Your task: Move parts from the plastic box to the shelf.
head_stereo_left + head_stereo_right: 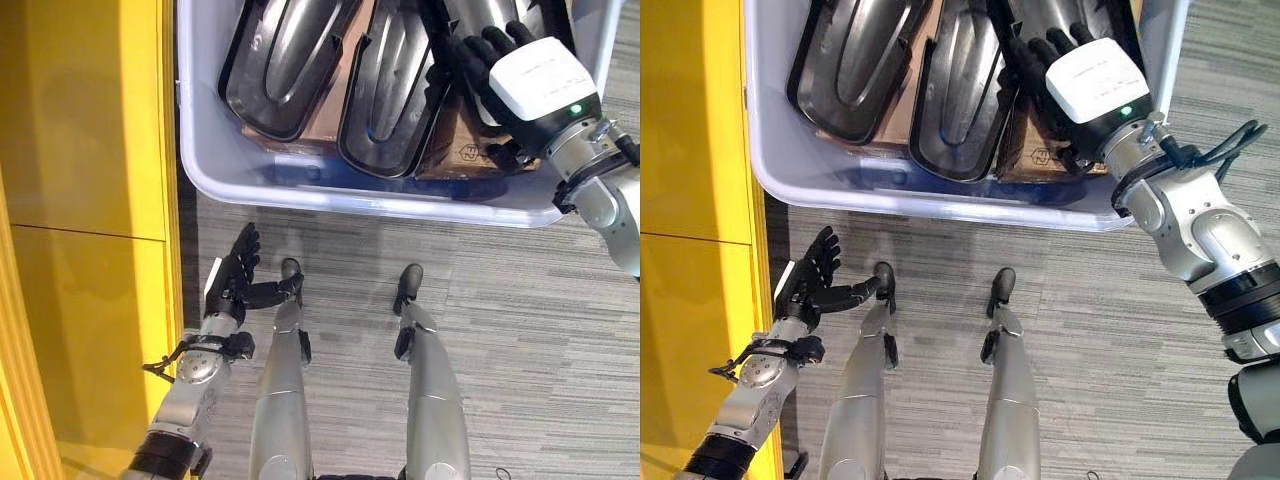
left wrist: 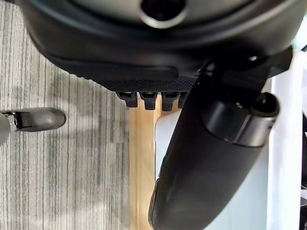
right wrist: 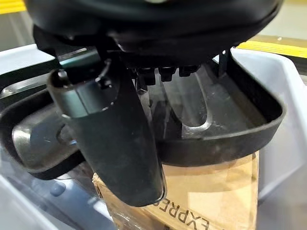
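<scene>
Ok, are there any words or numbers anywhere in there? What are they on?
Cardboard under the black parts, right wrist view: dark printed letters, upside down and cut off at the picture's edge; the word "EXPRESS" can be read.
Same cardboard, eye views: a small printed mark, too small to read.
Plastic box: no writing that I can make out.

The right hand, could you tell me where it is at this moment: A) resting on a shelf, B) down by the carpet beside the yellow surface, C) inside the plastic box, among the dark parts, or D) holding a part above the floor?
C: the right hand reaches over the rim of the plastic box, down among the dark parts that lie on cardboard.
</scene>
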Tool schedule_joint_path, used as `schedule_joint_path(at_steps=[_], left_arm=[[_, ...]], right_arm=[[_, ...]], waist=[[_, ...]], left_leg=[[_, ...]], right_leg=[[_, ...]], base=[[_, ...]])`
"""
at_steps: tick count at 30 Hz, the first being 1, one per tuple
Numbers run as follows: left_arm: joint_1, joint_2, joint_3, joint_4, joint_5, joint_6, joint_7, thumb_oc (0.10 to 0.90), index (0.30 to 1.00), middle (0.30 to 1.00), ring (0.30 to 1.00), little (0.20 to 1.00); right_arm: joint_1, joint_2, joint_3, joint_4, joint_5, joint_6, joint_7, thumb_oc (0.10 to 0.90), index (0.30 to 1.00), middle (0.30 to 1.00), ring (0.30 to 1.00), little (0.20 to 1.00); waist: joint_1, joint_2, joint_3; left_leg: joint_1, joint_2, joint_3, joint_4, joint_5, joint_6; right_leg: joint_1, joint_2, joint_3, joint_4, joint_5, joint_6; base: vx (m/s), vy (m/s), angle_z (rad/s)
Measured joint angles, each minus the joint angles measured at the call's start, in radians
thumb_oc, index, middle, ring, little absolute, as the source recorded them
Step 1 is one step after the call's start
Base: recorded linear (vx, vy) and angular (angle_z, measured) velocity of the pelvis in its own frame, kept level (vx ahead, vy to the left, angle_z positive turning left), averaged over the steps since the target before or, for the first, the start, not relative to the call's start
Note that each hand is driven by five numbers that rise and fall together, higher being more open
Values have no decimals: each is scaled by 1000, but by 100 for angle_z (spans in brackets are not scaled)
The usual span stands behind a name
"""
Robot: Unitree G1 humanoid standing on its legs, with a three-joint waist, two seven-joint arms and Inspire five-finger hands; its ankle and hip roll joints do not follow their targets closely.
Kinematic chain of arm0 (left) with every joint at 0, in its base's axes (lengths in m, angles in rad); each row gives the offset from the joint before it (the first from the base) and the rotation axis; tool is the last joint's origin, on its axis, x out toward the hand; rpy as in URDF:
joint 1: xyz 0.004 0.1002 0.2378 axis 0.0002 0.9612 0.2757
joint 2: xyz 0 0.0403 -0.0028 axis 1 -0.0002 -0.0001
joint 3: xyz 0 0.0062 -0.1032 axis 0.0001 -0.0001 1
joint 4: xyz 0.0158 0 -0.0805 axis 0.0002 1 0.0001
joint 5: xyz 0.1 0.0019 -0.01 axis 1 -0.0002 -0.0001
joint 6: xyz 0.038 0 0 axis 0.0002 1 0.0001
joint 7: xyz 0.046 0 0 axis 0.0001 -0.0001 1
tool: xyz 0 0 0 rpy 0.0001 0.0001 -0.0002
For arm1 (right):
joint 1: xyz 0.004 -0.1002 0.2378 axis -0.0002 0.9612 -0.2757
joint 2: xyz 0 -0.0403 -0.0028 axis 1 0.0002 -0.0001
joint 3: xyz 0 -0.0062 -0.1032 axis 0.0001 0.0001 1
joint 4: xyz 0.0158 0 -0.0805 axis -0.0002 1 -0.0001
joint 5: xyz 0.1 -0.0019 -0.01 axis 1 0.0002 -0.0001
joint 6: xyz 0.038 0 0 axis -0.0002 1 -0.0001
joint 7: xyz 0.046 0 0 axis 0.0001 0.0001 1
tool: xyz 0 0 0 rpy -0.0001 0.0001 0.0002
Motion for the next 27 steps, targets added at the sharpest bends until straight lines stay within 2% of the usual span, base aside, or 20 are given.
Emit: schedule_joint_path(at_steps=[4, 6, 12, 13, 14, 15, 21, 27], left_arm=[[3, 8, 7, -19, 0, -2, 1, 900, 1000, 1000, 1000, 1000], [6, 9, 10, -21, 0, -2, 5, 900, 1000, 1000, 1000, 1000], [6, 9, 14, -23, 0, -2, 23, 900, 1000, 1000, 1000, 1000], [6, 9, 15, -23, 0, -2, 24, 900, 1000, 1000, 1000, 1000], [8, 9, 15, -23, 0, -2, 25, 900, 1000, 1000, 1000, 1000], [8, 9, 16, -23, 0, -2, 26, 900, 1000, 1000, 1000, 1000], [7, 9, 18, -28, 0, -2, 27, 900, 1000, 1000, 1000, 1000], [2, 9, 19, -29, 0, -2, 22, 900, 1000, 1000, 1000, 1000]], right_arm=[[-12, -22, 7, 6, -12, -6, 0, 900, 1000, 1000, 1000, 1000], [-12, -27, 3, 7, -12, -9, -2, 900, 1000, 1000, 1000, 1000], [16, -34, -16, -10, -20, -8, -13, 900, 1000, 1000, 1000, 1000], [19, -34, -14, 2, -20, -7, -17, 647, 646, 646, 646, 646], [22, -34, -16, 7, -20, -4, -24, 455, 377, 377, 377, 377], [22, -33, -14, 15, -20, -1, -27, 400, 300, 300, 300, 300], [-25, -32, -13, 2, -19, 5, -53, 400, 300, 300, 300, 300], [5, -32, -11, 7, -14, 19, -29, 400, 300, 300, 300, 300]], waist=[[2, -1, 0], [-1, -1, -1], [-14, -3, -2], [-14, -3, -2], [-14, -3, -2], [-14, -3, -2], [-12, -4, -3], [6, -4, -3]], left_leg=[[-60, 0, -28, 62, -17, -6], [-92, -2, -39, 90, -21, -12], [-172, 0, -48, 139, -29, -23], [-173, 0, -47, 138, -29, -23], [-174, 0, -48, 138, -29, -22], [-174, 0, -47, 138, -29, -22], [-171, -1, -47, 141, -28, -22], [-102, -5, -45, 124, -33, -8]], right_leg=[[-63, -5, -2, 90, -39, -19], [-96, -10, -2, 122, -58, -17], [-177, -10, 7, 176, -62, -18], [-181, -10, 8, 175, -62, -18], [-184, -10, 10, 176, -62, -18], [-184, -10, 10, 175, -62, -18], [-176, -11, 11, 169, -61, -17], [-91, -15, -2, 129, -50, -22]], base=[[-17, -34, 11], [-17, -26, 9], [-13, -17, 1], [0, 0, 0], [-19, -7, -4], [-21, -9, -4], [-3, 8, 1], [-6, 13, 2]])
